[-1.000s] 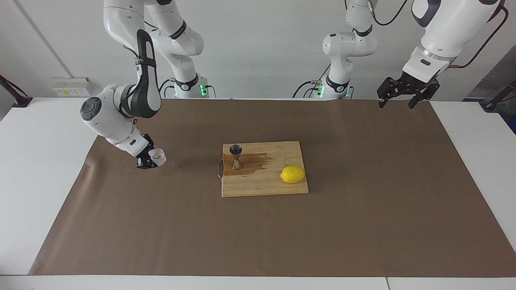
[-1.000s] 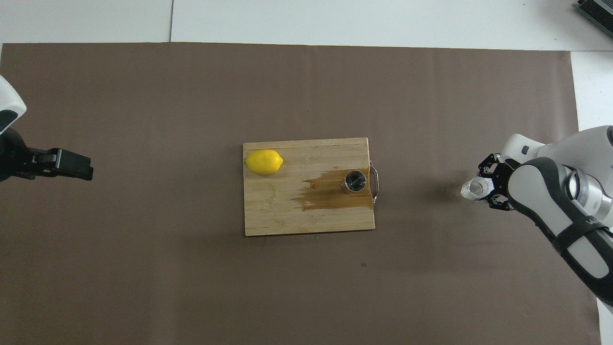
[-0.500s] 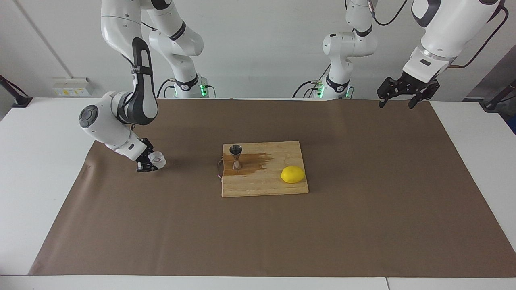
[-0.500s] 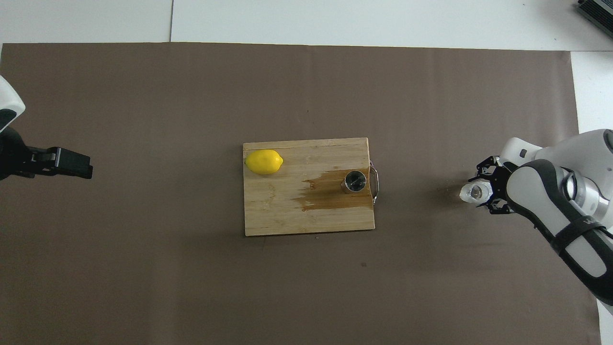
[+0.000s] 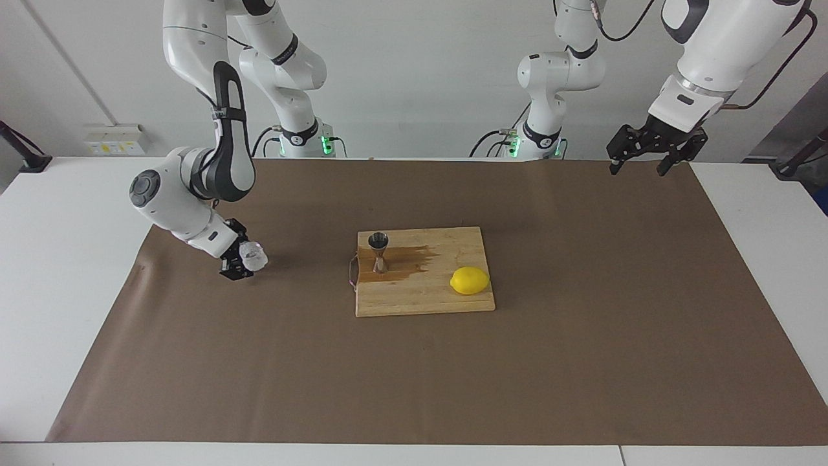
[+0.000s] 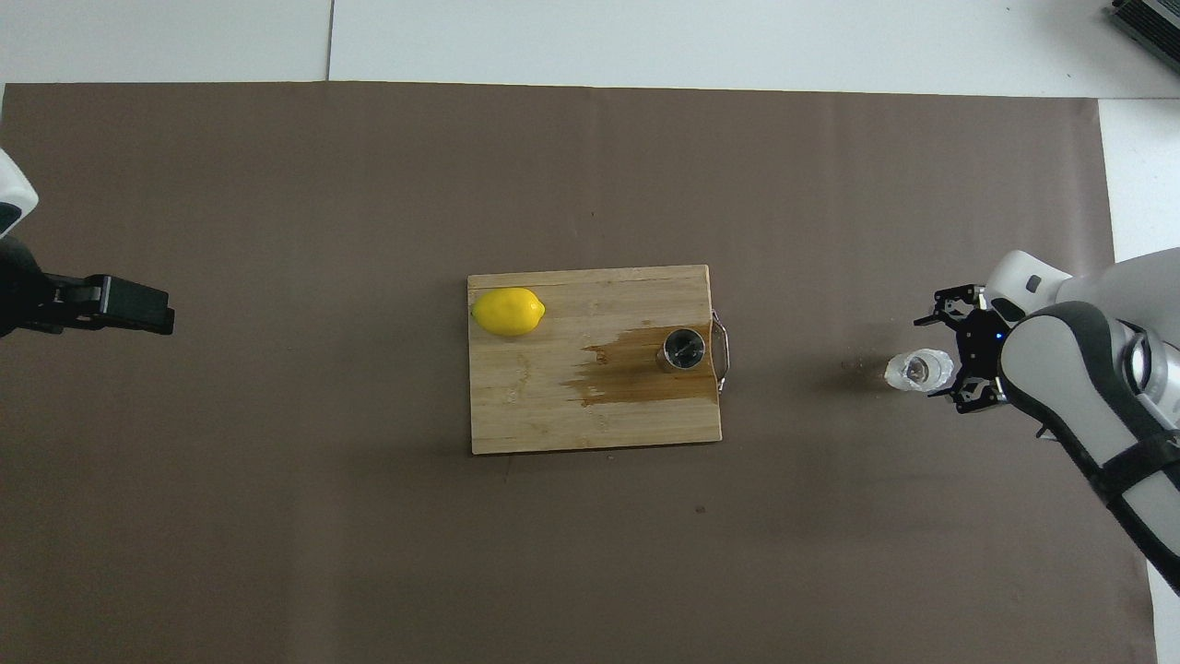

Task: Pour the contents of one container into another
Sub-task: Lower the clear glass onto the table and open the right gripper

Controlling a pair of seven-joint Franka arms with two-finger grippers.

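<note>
A small, squat clear glass tumbler [image 5: 253, 256] [image 6: 916, 370] with faceted whitish sides is being shown lying on the brown paper table cover [image 5: 582, 336], toward the right arm's end of the table, well apart from the wooden cutting board [image 5: 424, 304]. Its mouth is seen pointing sideways in the overhead view, so its axis is being kept roughly horizontal. The right gripper [image 5: 238, 264] [image 6: 959, 355] is being held low around the tumbler with its fingers spread apart to either side; whether they are touching the glass cannot be told.

A small silver steel hourglass-shaped jigger [image 5: 378, 252] [image 6: 682, 349] is being shown upright on the board, long axis vertical, open cup facing up, at the board's edge toward the right arm's end. It is standing in a dark wet stain [image 5: 407, 260]. 1 yellow lemon [image 5: 469, 281] [image 6: 508, 311] is lying on the board toward the left arm's end.

The left gripper [image 5: 638, 163] [image 6: 138, 306] is being held raised and waiting over the cover's edge at the left arm's end, its fingers spread and grasping nothing.
</note>
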